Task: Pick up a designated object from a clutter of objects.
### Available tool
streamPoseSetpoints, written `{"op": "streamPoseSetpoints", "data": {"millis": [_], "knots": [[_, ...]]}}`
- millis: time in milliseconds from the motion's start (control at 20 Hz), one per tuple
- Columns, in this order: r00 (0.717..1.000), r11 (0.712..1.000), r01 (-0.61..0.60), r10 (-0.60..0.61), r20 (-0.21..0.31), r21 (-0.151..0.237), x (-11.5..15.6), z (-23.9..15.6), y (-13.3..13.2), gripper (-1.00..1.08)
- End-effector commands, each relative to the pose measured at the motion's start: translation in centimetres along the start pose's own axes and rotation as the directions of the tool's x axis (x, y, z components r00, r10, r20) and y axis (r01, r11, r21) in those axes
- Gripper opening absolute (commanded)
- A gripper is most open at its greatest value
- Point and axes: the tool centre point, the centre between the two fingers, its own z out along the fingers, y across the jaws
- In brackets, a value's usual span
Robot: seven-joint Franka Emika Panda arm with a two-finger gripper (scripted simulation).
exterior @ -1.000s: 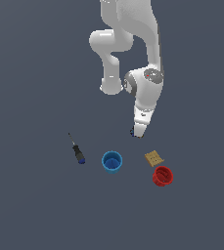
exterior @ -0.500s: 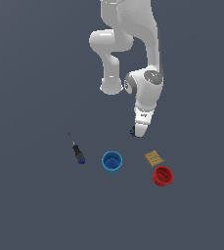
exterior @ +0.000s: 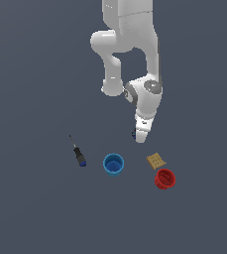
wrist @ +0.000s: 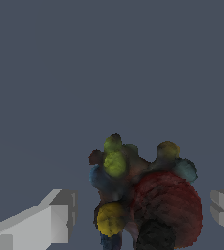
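- Red cup (exterior: 164, 178) nearest the exterior camera; cracker (exterior: 155, 160) just behind it; blue cup (exterior: 113, 164) and screwdriver (exterior: 77, 153) off toward the exterior view's left of the red cup.
- Lump (wrist: 145, 200), dark with red, blue and yellow knobs, farther back than the red cup, between the fingers (wrist: 40, 222).
- Gripper (exterior: 140, 136) spread wide, both fingers apart from the lump, nothing held.
- Step in hand, judged: centre over the lump, descend fully, then close gently; knobbly shape likely to slip.
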Motion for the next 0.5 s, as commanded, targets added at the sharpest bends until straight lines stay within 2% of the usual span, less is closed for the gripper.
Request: {"op": "streamPoseSetpoints", "data": {"millis": [0,300,350,450], "knots": [[1.0,1.0,0.001,-0.001,0.0,-0.001,0.0,0.77,0.01,1.0],[1.0,1.0,0.001,-0.001,0.0,-0.001,0.05,1.22,0.07,1.0],[1.0,1.0,0.001,-0.001,0.0,-0.001,0.05,1.22,0.07,-1.0],[1.0,1.0,0.001,-0.001,0.0,-0.001,0.05,1.22,0.07,-1.0]]}}
